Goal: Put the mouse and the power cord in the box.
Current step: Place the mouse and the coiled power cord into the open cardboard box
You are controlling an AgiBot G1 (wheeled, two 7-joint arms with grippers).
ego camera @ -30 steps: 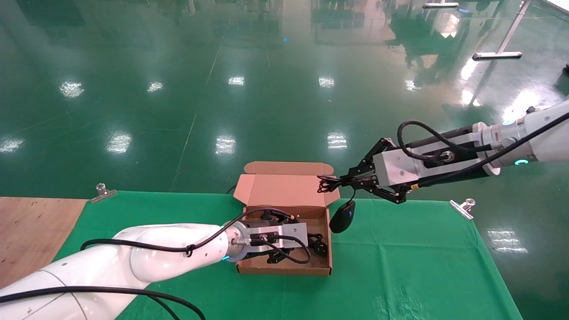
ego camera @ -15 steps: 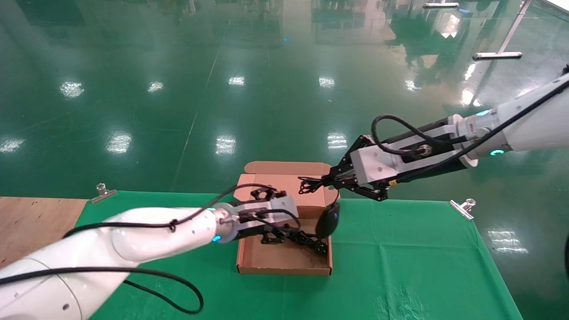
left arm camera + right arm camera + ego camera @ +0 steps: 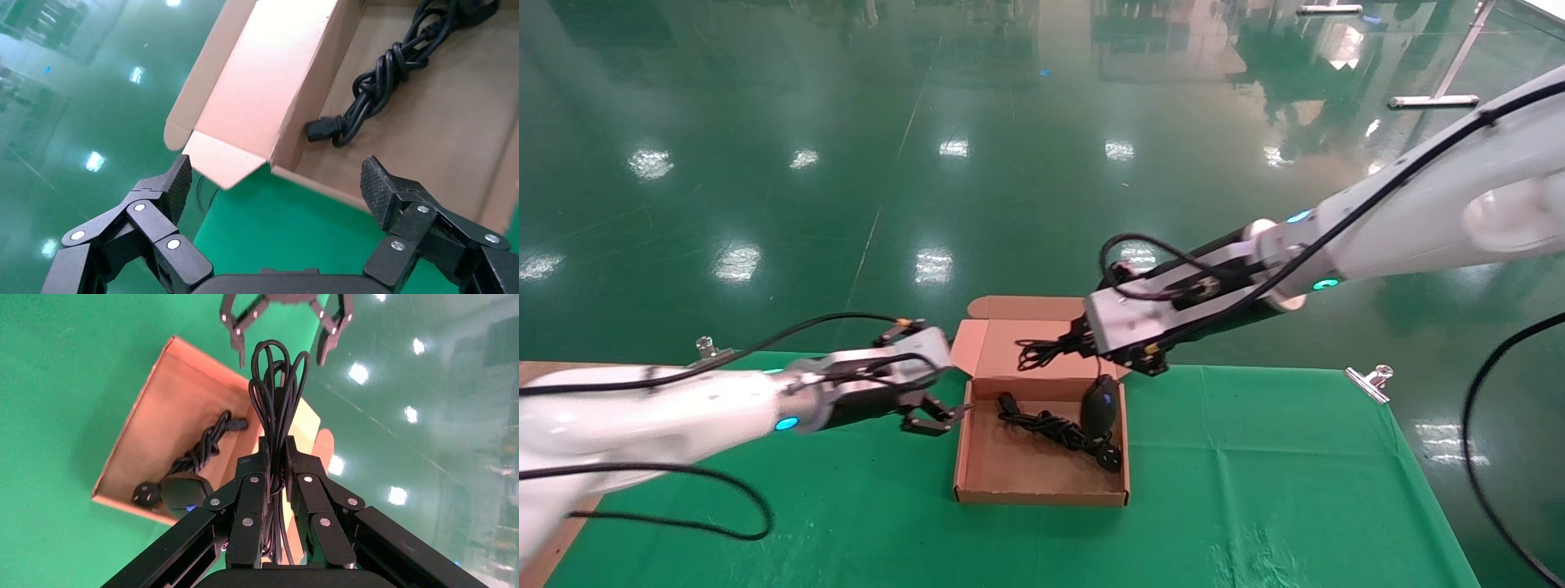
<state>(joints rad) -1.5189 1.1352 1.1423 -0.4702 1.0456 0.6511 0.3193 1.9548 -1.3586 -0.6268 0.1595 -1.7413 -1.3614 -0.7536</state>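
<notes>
Oval mouse (image 3: pixel 1098 404) over corrugated box (image 3: pixel 1042 488)

Our glossy white rounded arms, black cables looped alongside, small cyan lights near the wrists, silver-grey wrist blocks, our black linkage left gripper (image 3: pixel 930 406) and right gripper (image 3: pixel 276 454) with bright silver screw heads, textured fingertips (image 3: pixel 180 179)

The box (image 3: pixel 1042 478) has bare floor at its near side; the power cord (image 3: pixel 1054 426) and hanging mouse (image 3: pixel 1099 404) crowd the far half.
</notes>
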